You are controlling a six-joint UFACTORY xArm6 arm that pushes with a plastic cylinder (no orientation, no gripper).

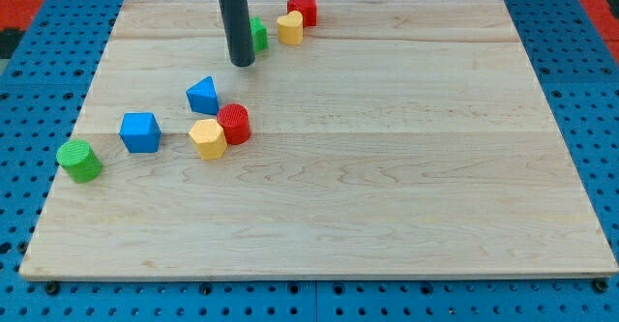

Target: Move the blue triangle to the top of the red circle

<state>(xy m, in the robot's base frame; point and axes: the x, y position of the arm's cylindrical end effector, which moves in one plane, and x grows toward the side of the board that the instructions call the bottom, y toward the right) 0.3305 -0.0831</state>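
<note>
Currently approach step: my tip (242,64) hovering at 1 o'clock of blue triangle (203,96), apart. Triangle sitting at 10 o'clock of red circle (234,124), near. No pincer fitted. Next move is calling for rightward nudge, probably from triangle's 9 o'clock.

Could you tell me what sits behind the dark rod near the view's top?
A green block peeks out at the dark rod's right; most is covered, shape unclear. My tip rests on the wooden board.

Wooden board (387,187) carries blue triangle (202,96), red circle (234,124), other blocks.
</note>
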